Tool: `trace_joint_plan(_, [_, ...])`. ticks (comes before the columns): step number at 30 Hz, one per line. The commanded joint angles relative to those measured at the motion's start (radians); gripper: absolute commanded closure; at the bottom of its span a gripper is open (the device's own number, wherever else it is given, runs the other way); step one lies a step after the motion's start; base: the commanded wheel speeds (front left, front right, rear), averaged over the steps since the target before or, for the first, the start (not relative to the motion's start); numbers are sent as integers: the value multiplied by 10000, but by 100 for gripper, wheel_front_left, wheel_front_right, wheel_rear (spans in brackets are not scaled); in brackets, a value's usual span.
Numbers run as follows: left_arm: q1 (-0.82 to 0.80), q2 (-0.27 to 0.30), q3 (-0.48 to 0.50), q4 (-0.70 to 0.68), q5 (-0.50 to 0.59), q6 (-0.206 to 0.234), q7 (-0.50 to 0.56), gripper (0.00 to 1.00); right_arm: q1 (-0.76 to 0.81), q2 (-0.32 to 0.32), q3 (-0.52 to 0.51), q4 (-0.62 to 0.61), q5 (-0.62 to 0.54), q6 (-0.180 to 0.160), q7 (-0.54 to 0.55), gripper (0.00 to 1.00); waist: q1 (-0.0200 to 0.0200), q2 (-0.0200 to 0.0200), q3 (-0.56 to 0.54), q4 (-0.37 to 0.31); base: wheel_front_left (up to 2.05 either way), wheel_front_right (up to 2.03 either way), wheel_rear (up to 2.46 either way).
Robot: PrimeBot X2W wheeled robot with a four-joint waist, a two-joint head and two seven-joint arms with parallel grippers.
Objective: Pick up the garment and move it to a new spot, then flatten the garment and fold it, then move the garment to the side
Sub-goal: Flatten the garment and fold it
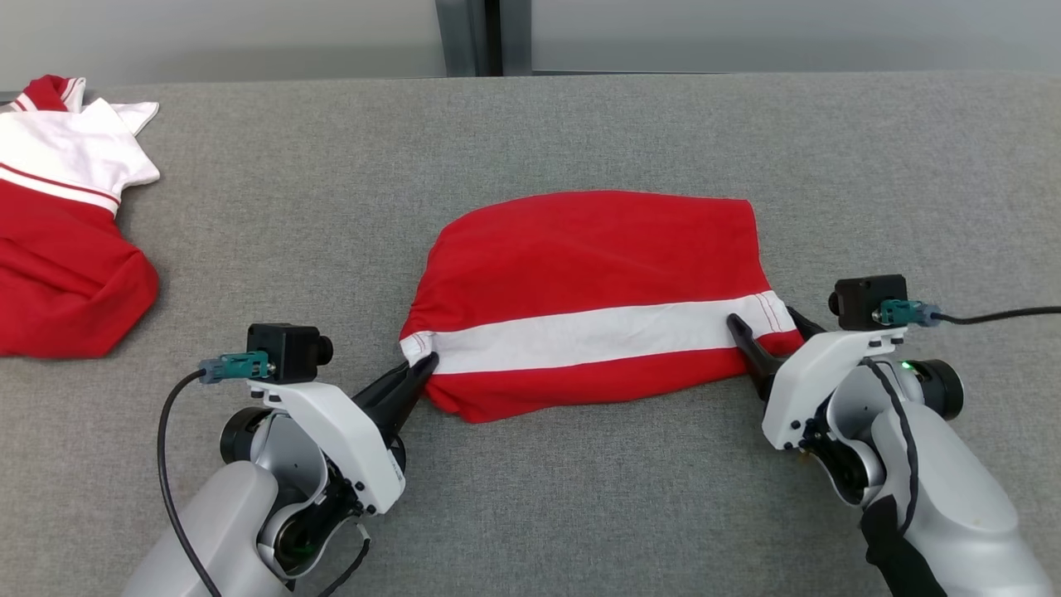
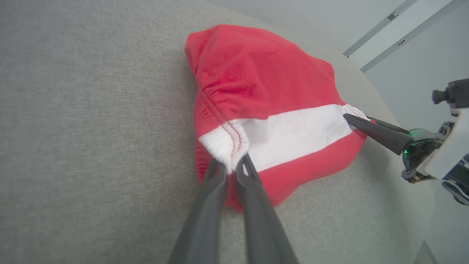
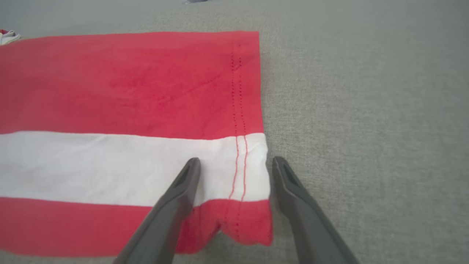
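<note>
The garment (image 1: 597, 249) is red with a white band and lies folded over in the middle of the grey table (image 1: 331, 207). My left gripper (image 1: 424, 365) is shut on the garment's left edge, pinching bunched white cloth (image 2: 223, 145) between its fingers (image 2: 231, 165). My right gripper (image 1: 763, 319) stands open at the garment's right hem. In the right wrist view its fingers straddle that hem (image 3: 240, 154), one fingertip (image 3: 192, 165) over the white band and the other fingertip (image 3: 280, 165) over bare table. From the left wrist view the right gripper (image 2: 357, 118) shows at the far end of the band.
A second red and white garment (image 1: 66, 232) lies crumpled at the table's far left edge. Grey table surface extends on all sides of the central garment. A wall with a dark vertical post (image 1: 468, 37) stands behind the table.
</note>
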Motion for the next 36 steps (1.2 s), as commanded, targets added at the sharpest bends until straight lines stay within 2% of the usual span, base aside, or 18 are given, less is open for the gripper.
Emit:
trace_joint_plan(1, [-155, 80, -9, 41, -13, -49, -59, 100, -150, -156, 137, 33, 170, 1, 169, 0, 0, 0, -2, 4, 0, 0, 0])
trace_joint_plan(7, [-201, 100, -89, 108, -63, -51, -81, 100, -396, -420, 639, 88, 627, 1, 589, 3, 0, 0, -21, 21, 0, 0, 0])
trace_joint_plan(9, [-214, 105, -123, 132, -90, -52, -86, 100, -469, -496, 817, 80, 788, 1, 664, 24, 0, 0, -32, 34, 0, 0, 0])
trace_joint_plan(10, [-214, 109, -140, 146, -109, -52, -86, 100, -501, -530, 917, 83, 859, 1, 688, 42, 0, 0, -39, 40, 0, 0, 0])
trace_joint_plan(11, [-216, 110, -153, 161, -126, -53, -97, 100, -541, -572, 991, 87, 916, 1, 690, 51, 0, 0, -43, 46, 0, 0, 0])
trace_joint_plan(14, [-236, 119, -193, 204, -160, -44, -112, 100, -651, -638, 1217, 95, 1029, 1, 607, 55, 0, 0, -68, 60, 0, 0, 0])
trace_joint_plan(20, [-175, 152, -285, 265, -266, -46, -136, 100, -782, -767, 1586, 215, 947, 1, 418, 56, 0, 0, -169, 46, 0, 0, 0])
trace_joint_plan(23, [-131, 170, -302, 279, -275, -47, -157, 100, -819, -743, 1636, 322, 853, 1, 338, 51, 0, 0, -204, 24, 0, 0, 0])
trace_joint_plan(25, [-108, 184, -308, 280, -302, -47, -165, 100, -851, -712, 1647, 364, 813, 1, 311, 35, 0, 0, -221, 12, 0, 0, 0])
trace_joint_plan(26, [-97, 192, -314, 280, -308, -45, -166, 100, -859, -705, 1651, 395, 781, 1, 300, 20, 0, 0, -227, 7, 0, 0, 0])
trace_joint_plan(27, [-89, 200, -317, 278, -318, -47, -168, 100, -862, -699, 1651, 416, 761, 1, 290, 9, 0, 0, -232, 2, 0, 0, 0])
trace_joint_plan(29, [-79, 216, -322, 266, -335, -47, -171, 100, -860, -678, 1658, 434, 702, 1, 281, 3, 0, 0, -229, -11, 0, 0, 0])
trace_joint_plan(33, [-64, 248, -332, 246, -374, -47, -159, 100, -835, -615, 1702, 406, 649, 1, 277, 6, 0, 0, -218, -35, 0, 0, 0])
trace_joint_plan(36, [-59, 272, -338, 233, -374, -47, -150, 100, -793, -579, 1763, 348, 723, 1, 363, 19, 0, 0, -210, -51, 0, 0, 0])
